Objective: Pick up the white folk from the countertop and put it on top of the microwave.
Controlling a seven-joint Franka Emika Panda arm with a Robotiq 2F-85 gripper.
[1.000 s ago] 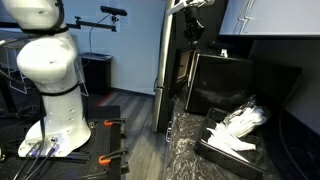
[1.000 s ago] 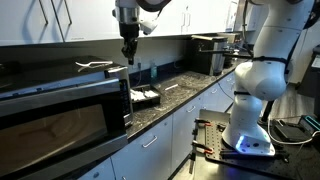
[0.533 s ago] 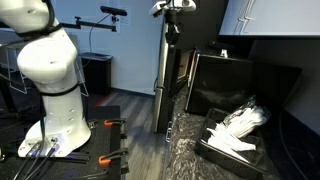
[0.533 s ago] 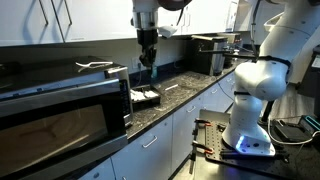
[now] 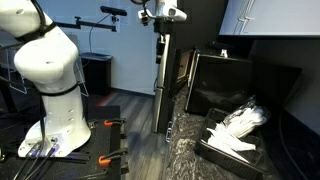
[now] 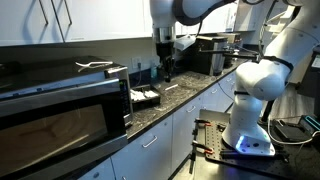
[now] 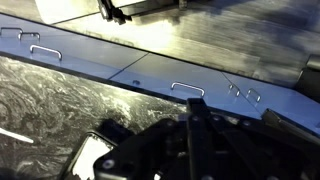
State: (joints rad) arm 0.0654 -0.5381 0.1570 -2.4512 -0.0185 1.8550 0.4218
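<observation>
The white folk (image 6: pixel 95 66) lies flat on top of the black microwave (image 6: pixel 60 110), near its right end. My gripper (image 6: pixel 167 74) hangs well to the right of it above the speckled countertop (image 6: pixel 185 95), fingers pressed together and holding nothing. In an exterior view the gripper (image 5: pixel 161 42) is dark against the pale wall and the silver edge of a tall dark panel, left of the microwave (image 5: pixel 225 85). The wrist view shows the shut gripper (image 7: pixel 196 98) over the countertop (image 7: pixel 40 95) edge and the cabinet fronts below.
A black tray (image 6: pixel 146 99) heaped with white plastic utensils (image 5: pixel 240 122) stands on the counter beside the microwave. A single white utensil (image 6: pixel 176 87) lies farther along the countertop. White drawers with metal handles (image 7: pixel 188 88) run under the counter. The robot base (image 6: pixel 250 110) stands on a black plate.
The arm has swung away from the microwave top, along the counter toward the robot base, and has come lower. The gripper stays shut and empty; the fork has not moved.
</observation>
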